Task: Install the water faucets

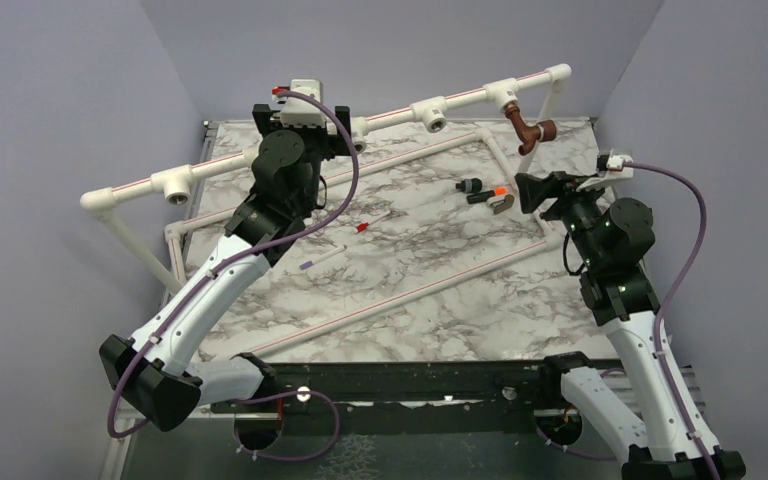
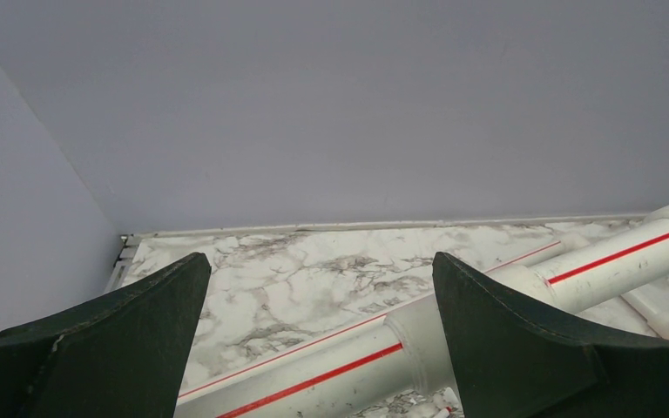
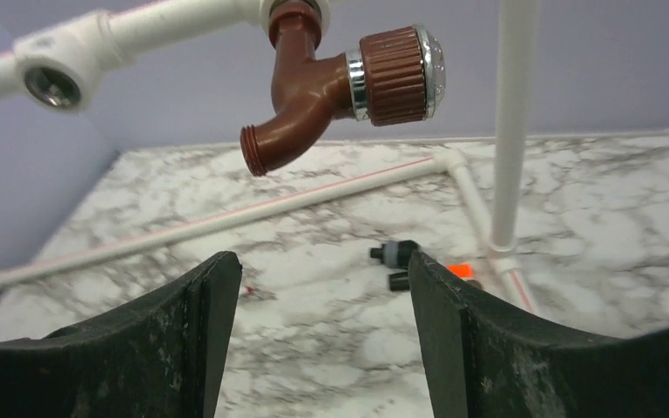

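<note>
Marbled table [image 1: 430, 270] under lavender walls: small brown plastic faucet [image 3: 314, 87] hangs from the white plastic pipe [image 1: 460, 97] far right; right hand [image 3: 322, 266] half-parted, empty just below it, left hand [image 2: 318, 261] wide; best grip its body squarely to tighten.

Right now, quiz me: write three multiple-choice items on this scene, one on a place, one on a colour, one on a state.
1. Where is the faucet? A inside a drawer; B screwed into a tee on the raised pipe; C inside a bin.
2. What colour is the pipe's stripe? A blue; B green; C red.
3. How is the right gripper? A open, empty; B shut on the faucet; C shut on the pipe.
Key: 1 B, it hangs from the tee's outlet; 2 C, a red line runs along it; 3 A, its jaws stand apart, nothing between.
</note>
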You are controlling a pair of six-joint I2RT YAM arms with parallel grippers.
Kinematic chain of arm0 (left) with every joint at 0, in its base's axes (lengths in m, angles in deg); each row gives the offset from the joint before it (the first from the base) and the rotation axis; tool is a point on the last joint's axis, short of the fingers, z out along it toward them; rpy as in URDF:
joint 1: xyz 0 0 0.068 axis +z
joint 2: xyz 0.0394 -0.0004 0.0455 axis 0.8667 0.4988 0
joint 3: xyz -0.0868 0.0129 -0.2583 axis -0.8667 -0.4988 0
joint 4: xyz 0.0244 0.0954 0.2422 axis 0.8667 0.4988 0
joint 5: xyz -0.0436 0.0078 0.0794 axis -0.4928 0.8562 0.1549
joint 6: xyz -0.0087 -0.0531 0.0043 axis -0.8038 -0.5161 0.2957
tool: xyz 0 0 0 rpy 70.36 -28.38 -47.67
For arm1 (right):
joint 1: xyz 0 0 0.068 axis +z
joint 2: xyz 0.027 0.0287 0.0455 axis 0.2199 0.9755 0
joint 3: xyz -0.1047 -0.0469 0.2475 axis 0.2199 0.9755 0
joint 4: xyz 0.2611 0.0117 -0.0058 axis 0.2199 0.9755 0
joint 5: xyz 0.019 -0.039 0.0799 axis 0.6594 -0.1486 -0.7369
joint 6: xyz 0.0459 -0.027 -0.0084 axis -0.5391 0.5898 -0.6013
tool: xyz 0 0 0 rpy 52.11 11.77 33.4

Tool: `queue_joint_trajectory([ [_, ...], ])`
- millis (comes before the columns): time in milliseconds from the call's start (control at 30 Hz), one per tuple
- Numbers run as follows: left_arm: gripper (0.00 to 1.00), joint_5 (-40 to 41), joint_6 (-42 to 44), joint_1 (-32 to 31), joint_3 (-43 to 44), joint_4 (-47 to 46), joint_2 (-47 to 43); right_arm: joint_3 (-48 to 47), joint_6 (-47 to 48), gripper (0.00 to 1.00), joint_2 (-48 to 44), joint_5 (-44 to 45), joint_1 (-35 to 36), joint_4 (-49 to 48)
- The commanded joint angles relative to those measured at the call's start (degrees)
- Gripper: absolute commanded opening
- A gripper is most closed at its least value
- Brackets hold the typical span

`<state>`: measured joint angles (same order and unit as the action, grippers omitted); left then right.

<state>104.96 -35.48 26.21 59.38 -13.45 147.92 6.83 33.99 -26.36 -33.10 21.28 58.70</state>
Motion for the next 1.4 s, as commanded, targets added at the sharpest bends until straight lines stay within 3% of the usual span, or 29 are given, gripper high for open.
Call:
queue_joint_trajectory([
  [0, 0.99, 0.6, 0.0, -0.4, -2.4, 6.6, 0.3, -1.1, 24.8, 0.76, -1.4, -1.1, 0.3, 1.5],
  [200, 0.99, 0.8, 0.2, -0.8, -2.8, 5.9, 0.6, -1.1, 43.5, 0.79, -0.4, -1.8, 0.4, -0.2],
  [667, 0.99, 2.0, 1.0, -2.1, -3.3, 5.3, 0.2, 4.3, 82.8, 0.79, 4.9, -8.0, 0.4, -18.3],
  [867, 0.99, 2.3, 1.3, -2.3, -3.4, 5.2, 0.2, 4.7, 88.4, 0.71, 7.1, -12.0, 0.4, -22.1],
  [1367, 0.99, 2.7, 1.7, -2.5, -3.5, 5.1, 0.7, 3.3, 98.9, 0.66, 13.1, -12.4, 1.4, -27.0],
])
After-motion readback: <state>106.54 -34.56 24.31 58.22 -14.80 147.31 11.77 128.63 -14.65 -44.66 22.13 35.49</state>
